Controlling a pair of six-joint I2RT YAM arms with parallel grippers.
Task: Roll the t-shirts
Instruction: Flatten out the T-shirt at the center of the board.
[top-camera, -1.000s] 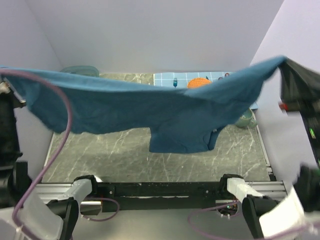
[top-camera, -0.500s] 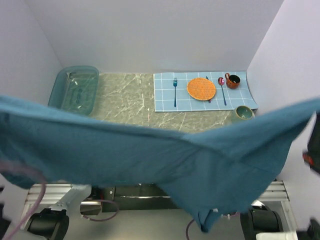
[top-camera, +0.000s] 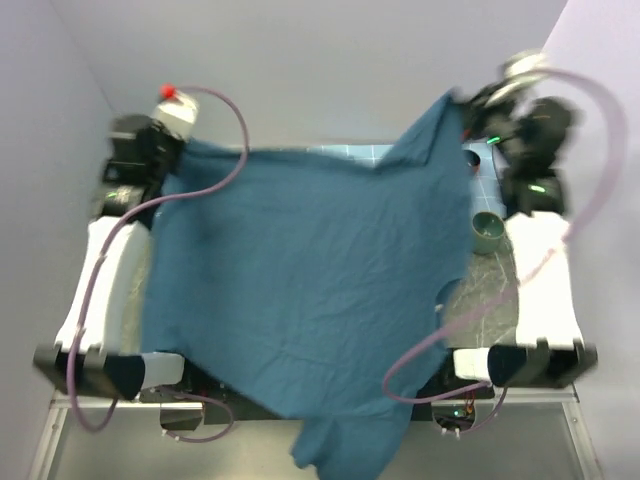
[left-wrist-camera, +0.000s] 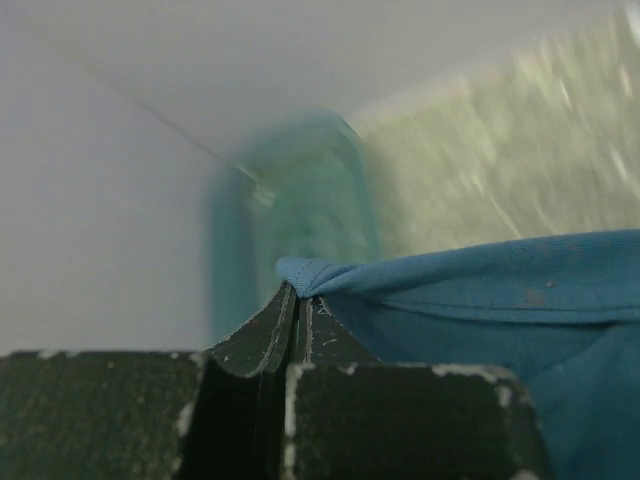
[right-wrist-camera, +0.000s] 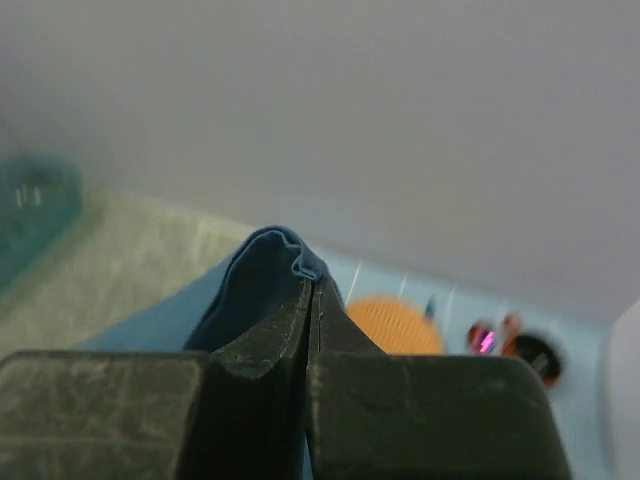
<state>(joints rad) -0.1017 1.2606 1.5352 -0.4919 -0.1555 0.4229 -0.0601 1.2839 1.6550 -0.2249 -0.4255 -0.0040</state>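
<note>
One dark teal t-shirt (top-camera: 300, 280) hangs spread wide in the air over most of the table, and its near end hangs past the front rail. My left gripper (top-camera: 172, 152) is shut on its far left corner. In the left wrist view the closed tips (left-wrist-camera: 298, 290) pinch a bunched hem of the t-shirt (left-wrist-camera: 480, 290). My right gripper (top-camera: 462, 105) holds the far right corner raised in a peak. The right wrist view shows those jaws (right-wrist-camera: 312, 280) closed on a fold of the t-shirt (right-wrist-camera: 255, 275).
A green cup (top-camera: 488, 232) stands just right of the cloth. A strip of the checked placemat (top-camera: 350, 150) shows behind it, with the orange plate (right-wrist-camera: 395, 325) and a brown mug (right-wrist-camera: 535, 355) on it. The blue tub (left-wrist-camera: 290, 200) sits far left. Walls close in on three sides.
Both arms swung from the near side to the far end of the table. The shirt, hanging stretched in the air before, is still held up over the table.
</note>
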